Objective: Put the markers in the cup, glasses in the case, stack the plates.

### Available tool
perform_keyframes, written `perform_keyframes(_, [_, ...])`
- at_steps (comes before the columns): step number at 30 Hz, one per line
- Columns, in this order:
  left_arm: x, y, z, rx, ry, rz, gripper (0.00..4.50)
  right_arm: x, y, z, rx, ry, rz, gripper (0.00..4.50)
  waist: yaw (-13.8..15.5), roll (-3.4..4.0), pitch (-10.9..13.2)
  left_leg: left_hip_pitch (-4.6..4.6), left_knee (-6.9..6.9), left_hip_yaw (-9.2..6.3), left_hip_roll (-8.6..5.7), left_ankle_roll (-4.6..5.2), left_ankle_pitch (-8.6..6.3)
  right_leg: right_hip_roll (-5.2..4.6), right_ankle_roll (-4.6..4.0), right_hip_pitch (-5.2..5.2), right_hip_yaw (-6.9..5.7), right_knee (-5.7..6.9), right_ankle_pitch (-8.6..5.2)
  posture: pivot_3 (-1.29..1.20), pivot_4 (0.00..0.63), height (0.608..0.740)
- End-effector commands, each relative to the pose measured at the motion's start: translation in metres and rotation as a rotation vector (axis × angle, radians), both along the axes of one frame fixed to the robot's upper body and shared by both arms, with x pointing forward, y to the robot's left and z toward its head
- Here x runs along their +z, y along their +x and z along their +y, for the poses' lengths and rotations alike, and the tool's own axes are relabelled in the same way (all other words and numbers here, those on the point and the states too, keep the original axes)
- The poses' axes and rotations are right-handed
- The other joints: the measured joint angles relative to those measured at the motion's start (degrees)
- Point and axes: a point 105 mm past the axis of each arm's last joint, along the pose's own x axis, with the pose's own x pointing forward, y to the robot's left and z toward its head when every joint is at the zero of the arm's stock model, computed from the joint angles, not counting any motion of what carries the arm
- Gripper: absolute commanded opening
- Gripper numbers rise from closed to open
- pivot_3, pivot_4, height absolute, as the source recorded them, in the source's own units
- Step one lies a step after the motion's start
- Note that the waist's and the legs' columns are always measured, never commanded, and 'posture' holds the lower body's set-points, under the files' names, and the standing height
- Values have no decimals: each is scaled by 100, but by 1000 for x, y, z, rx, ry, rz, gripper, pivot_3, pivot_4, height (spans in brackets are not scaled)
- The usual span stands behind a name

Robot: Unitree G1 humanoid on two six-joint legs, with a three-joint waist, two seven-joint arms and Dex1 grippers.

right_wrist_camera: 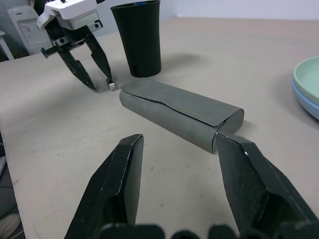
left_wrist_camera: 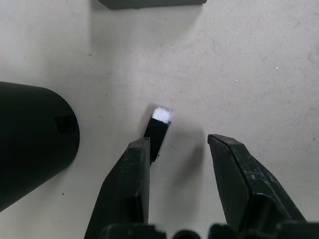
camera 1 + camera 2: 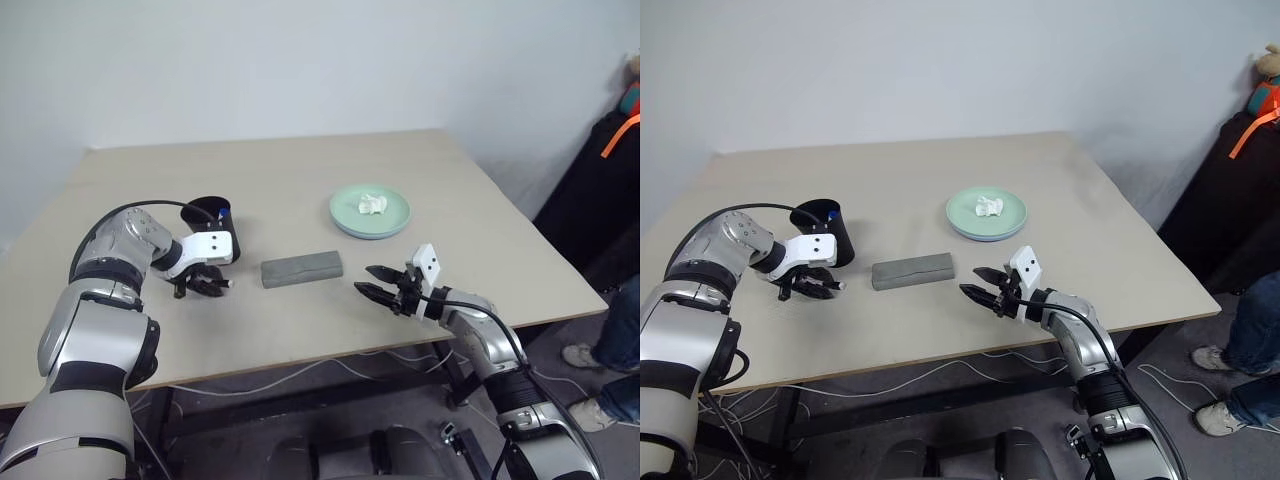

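- White-tipped marker (image 2: 158,130) lies on the table, touching the inner face of one finger (image 2: 133,172) of the left gripper (image 3: 205,285); jaws part-open, not gripping it, axis running along the fingers.
- Cup (image 3: 214,221) stands just beside and beyond that gripper, a blue cap inside.
- Right gripper (image 3: 382,285), open and empty, faces the closed grey case (image 3: 302,268).
- Count: two stacked plates (image 3: 370,213), one case, one cup.

The left gripper (image 3: 203,285) hides most of the marker (image 2: 158,130) (white tip shows).

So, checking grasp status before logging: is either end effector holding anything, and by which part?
Nothing is gripped. The left end effector straddles the black end of the white marker, which touches one finger only. The right end effector is open and empty.
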Motion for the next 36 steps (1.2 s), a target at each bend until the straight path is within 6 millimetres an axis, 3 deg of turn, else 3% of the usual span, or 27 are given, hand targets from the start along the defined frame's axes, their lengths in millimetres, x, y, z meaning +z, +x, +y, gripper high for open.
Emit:
perform_keyframes(1, [-9,-7,1,-8,6,48,597,16,3,1,-1,15,-59,2496,0,4,-2,1,0,0,0,-1,-1,0,0,1,0,0,0,0,0,740])
perform_keyframes(3, [-8,-7,-1,-12,-7,53,45,16,3,1,-3,14,-59,2496,0,4,-2,2,1,0,0,-2,-1,-1,-1,2,0,2,0,0,0,740])
perform_keyframes(12, [2,-4,-4,-22,-42,30,45,17,4,2,0,14,-60,2496,3,1,-1,-2,7,-2,-1,-2,-1,-2,-1,1,-2,3,0,0,0,740])
perform_keyframes(16, [23,3,-25,-78,-190,-19,45,17,4,1,0,13,-59,2496,2,-1,0,-6,7,-3,0,0,0,-2,-1,-1,-3,2,0,0,0,740])
perform_keyframes(22, [52,7,-40,-134,-342,-79,45,16,4,1,4,11,-55,2496,0,-1,0,-5,7,-3,0,1,1,-1,-1,-1,-3,2,-1,0,0,740])
perform_keyframes(27, [48,4,-28,-130,-265,-93,45,16,5,4,16,9,-54,2496,-5,-1,0,-3,7,-1,0,4,2,0,-1,0,-1,3,0,0,0,740])
perform_keyframes(30, [37,-2,-13,-124,-147,-44,654,16,7,6,23,9,-54,2496,-5,-1,0,-2,6,-1,1,4,2,2,0,-1,1,4,0,0,0,740])
perform_keyframes(36, [32,-2,-8,-119,-70,-14,2791,17,9,8,29,9,-56,2496,8,-3,-1,-5,10,-3,0,4,3,0,-1,1,-2,4,-1,0,0,740])
